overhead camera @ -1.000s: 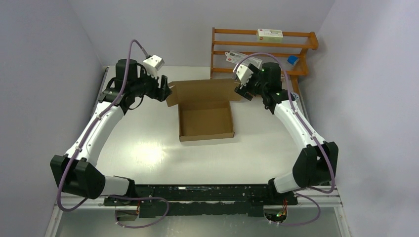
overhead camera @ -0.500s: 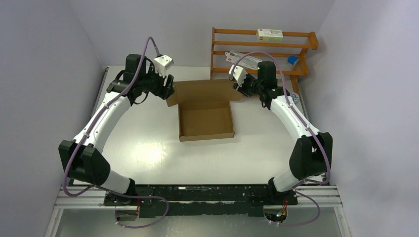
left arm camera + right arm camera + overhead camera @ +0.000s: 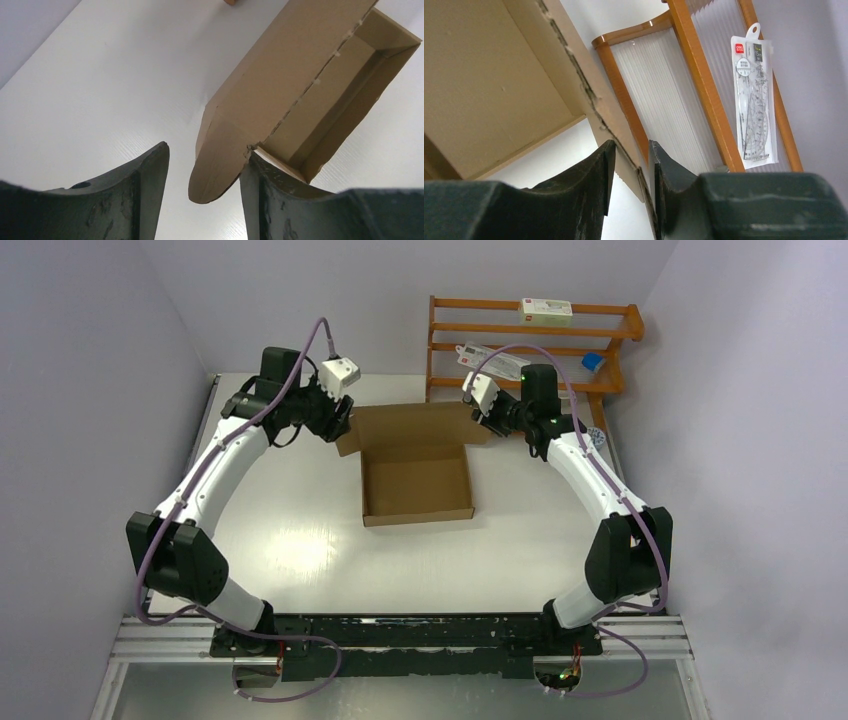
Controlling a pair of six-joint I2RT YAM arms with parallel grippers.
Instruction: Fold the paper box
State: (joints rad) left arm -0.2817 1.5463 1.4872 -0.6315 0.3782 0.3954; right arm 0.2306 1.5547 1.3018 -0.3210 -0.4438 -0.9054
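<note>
**Paper box about to be held at both lid ears, one arm at each end**

Between the fingers of the left gripper [image 3: 205, 152] the rounded left ear flap [image 3: 217, 160] is seen. It lies against the inner finger, while a clear gap of table is left to the outer one. These jaws are parted around the ear and not yet clenched on it.

The fingers of the right gripper [image 3: 630, 145] are drawn close about the thin edge of the right ear flap [image 3: 621, 150], which runs straight through the slot between them. Whether the cardboard is actually pinched cannot be told.

Outward from the jaws, both ears are joined to the lid panel [image 3: 410, 425]. Its long axis is laid left to right along the far side of the tray [image 3: 417, 490]. The paper box [image 3: 415, 502] is set at the middle of the white table [image 3: 300, 540], open side up, with its walls already raised. The wooden rack [image 3: 535, 335] stands behind it on the right.

Each ear is reached by the arm on its own side, so neither arm is nearer to the whole. The coming move is judged to turn on the crease between lid and tray: with both ends held evenly, the lid can be swung toward the near edge. An uneven grip is likely to skew the tray.
</note>
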